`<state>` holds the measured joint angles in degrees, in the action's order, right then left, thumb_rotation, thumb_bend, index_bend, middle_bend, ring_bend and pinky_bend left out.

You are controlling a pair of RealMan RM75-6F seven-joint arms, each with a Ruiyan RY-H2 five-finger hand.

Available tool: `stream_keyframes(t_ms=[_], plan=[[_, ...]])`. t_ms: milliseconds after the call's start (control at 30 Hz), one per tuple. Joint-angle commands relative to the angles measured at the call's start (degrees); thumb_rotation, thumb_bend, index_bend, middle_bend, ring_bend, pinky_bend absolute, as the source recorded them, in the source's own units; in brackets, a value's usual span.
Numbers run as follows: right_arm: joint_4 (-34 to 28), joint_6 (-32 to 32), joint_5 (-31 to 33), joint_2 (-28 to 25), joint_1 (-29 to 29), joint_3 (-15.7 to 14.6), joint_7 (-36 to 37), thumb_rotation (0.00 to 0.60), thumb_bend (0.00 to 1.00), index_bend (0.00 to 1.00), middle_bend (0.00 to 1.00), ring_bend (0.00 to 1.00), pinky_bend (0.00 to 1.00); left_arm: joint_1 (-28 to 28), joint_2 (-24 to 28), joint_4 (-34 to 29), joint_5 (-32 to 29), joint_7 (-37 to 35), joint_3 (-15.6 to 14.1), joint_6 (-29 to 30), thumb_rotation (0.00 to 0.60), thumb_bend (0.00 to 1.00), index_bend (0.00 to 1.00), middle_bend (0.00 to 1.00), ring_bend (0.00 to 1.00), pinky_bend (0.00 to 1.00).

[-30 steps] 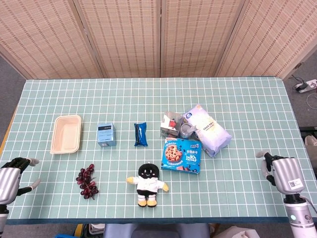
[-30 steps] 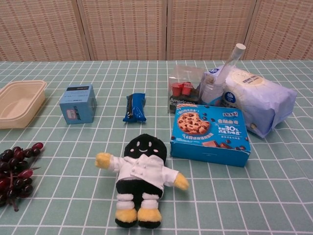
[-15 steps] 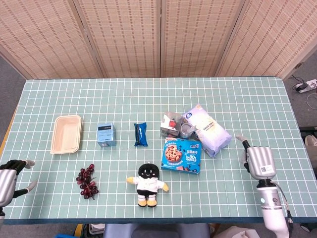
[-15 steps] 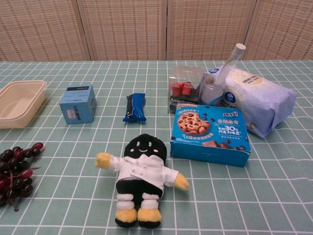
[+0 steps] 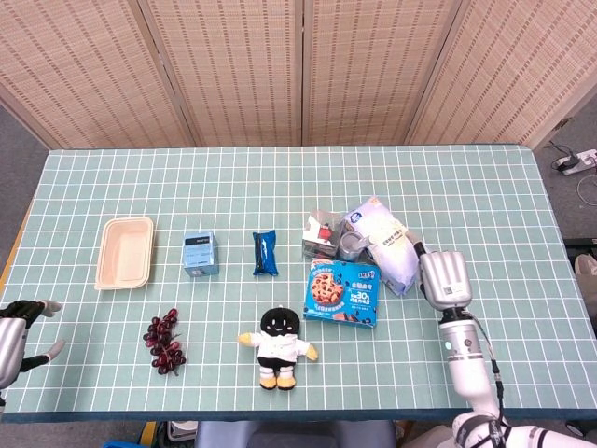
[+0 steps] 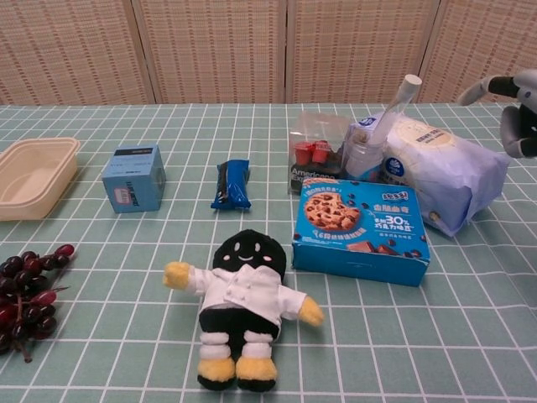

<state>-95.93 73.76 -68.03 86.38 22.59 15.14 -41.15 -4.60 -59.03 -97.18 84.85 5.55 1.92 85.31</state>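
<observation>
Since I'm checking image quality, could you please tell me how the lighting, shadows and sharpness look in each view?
Head view: even, soft light, faint shadows, sharp throughout. Chest view: plush doll crisp, right robot hand slightly blurred and cut by the frame edge.

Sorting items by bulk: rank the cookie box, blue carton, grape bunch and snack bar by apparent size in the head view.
1. cookie box
2. blue carton and grape bunch, too alike to separate
3. snack bar

The white, pale-blue-printed soft bag (image 5: 392, 245), nearest the open-fingered right hand (image 5: 444, 277), lies on its side, plump and slanted, touching the blue cookie box (image 5: 343, 292) in front.
</observation>
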Motion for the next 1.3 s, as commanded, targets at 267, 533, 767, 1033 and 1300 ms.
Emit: stream_keyframes(t_ms=[267,533,767,1033,1300], plan=[[-0.43,0.02,2.36,3.97,3.44,-0.55,-4.58,0.600,1.00,0.19,1.00,1.00,1.00,0.39,0.22,-0.04,-1.31,1.33,0.73,0.75,0.600,0.19,0.47,0.44,0.34,0.44],[0.17,0.66,2.66,6.01,4.81,-1.47,-5.23,0.600,1.00,0.19,1.00,1.00,1.00,0.81,0.67,-0.65,-2.47,1.18,1.31,1.23,0.600,0.19,0.47,0.44,0.34,0.44],[0.85,0.55,3.51,6.67,5.88,-1.73,-5.31,0.600,1.00,0.19,1.00,1.00,1.00,0.87,1.05,-0.86,-3.20,0.96,1.62,1.02,0.600,0.19,0.47,0.44,0.34,0.44],[0.85,0.18,3.39,6.75,6.92,-2.52,-5.38,0.600,1.00,0.19,1.00,1.00,1.00,0.84,1.08,-0.80,-3.67,0.96,1.92,0.89,0.600,0.19,0.47,0.44,0.34,0.44],[0.51,-0.29,3.90,6.97,8.37,-2.49,-6.28,0.600,1.00,0.19,1.00,1.00,1.00,0.83,1.21,-0.97,-3.70,0.81,1.91,0.67,0.600,0.19,0.47,0.44,0.34,0.44]])
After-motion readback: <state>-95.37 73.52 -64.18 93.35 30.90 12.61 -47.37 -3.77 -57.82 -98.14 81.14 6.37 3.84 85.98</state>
